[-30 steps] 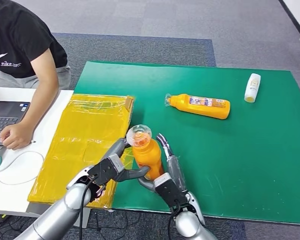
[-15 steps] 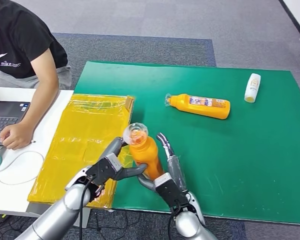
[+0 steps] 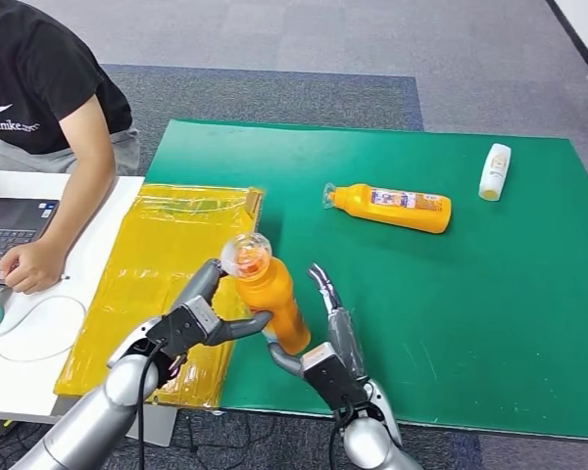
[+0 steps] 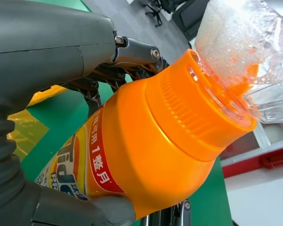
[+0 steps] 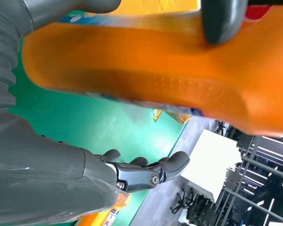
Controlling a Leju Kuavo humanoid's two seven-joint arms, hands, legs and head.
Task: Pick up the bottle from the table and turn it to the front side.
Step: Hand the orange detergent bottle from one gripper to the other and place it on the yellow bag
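Gripping the orange bottle [image 3: 272,294] at lower centre of the frame, the left hand [image 3: 191,320] hides its label; the right hand [image 3: 331,338] lies open, thumb under the bottle's base.

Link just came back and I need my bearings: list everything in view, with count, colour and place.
held bottle: 1, orange, clear cap, tilted, above table's near edge
lying bottle: 1, orange, mid-table
small bottle: 1, white, far right
table mat: 1, green
plastic bag: 1, yellow, left of mat
laptop: 1, dark, white desk at left
person: 1, black shirt, at laptop
left hand: grips held bottle
right hand: fingers apart, beside bottle's base
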